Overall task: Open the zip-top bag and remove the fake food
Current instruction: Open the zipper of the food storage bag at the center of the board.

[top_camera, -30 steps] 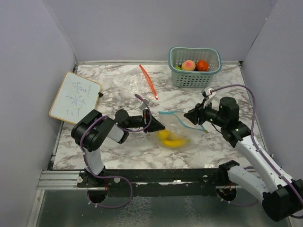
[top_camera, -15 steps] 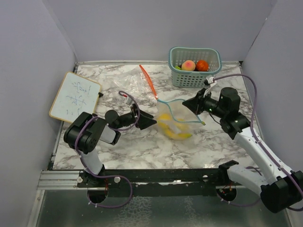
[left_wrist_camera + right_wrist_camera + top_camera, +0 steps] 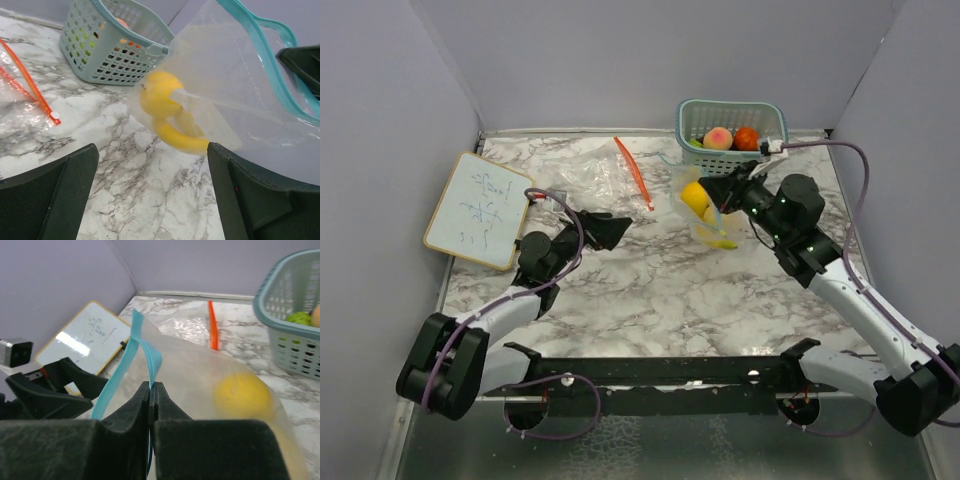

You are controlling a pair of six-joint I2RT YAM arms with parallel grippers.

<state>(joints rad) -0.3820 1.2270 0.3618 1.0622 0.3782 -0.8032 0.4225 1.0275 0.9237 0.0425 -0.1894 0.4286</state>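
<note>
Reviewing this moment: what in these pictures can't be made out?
- Whiteboard writing: too small in the top view, washed out by glare in the right wrist view.
- Basket contents: its wall hides most of what lies inside, in the left wrist view.
- Banana: blurred behind the bag film in the right wrist view.

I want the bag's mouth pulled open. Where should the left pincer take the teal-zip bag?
Likely the free teal lip, approached from the robot's left: the right pincer pinches the other lip, and the lemon weighs the bag down.
</note>
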